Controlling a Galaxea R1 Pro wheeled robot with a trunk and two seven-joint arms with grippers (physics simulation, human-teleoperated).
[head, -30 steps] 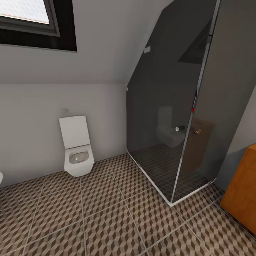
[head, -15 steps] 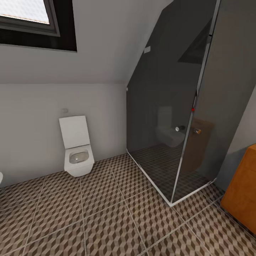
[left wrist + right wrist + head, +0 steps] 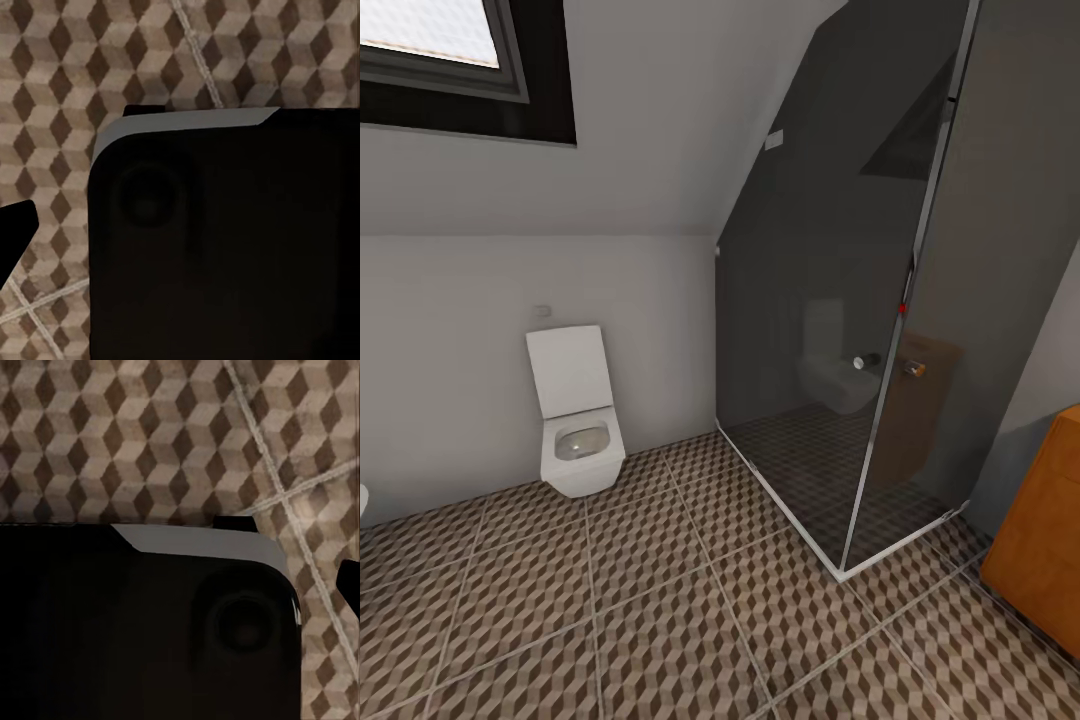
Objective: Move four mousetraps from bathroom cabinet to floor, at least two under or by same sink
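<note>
One cabinet (image 3: 1040,540): orange-brown corner at the head view's right edge, beside the shower glass (image 3: 840,330).
Bathroom floor (image 3: 660,610): cube-patterned tiles below both wrist cameras.
Toilet (image 3: 578,420): against the far wall, lid up.
Grippers: hidden behind dark robot body (image 3: 225,240); open or closed, cannot tell.

Head cam: bathroom floor (image 3: 660,620) runs across the whole lower frame, cube-pattern tiles with pale grout lines. White toilet (image 3: 578,425) stands at the far edge of the floor against the white wall (image 3: 450,340), lid upright, bowl open. Dark-framed window (image 3: 460,60) sits high on the sloped ceiling above it. Tinted glass shower enclosure (image 3: 840,330) takes the far right corner of the floor, its metal-framed corner post pointing toward the camera; toilet reflection visible in the glass. Cabinet (image 3: 1040,540) is partly in frame at the right edge of the floor, just beside the shower, orange-brown side panel only.
</note>
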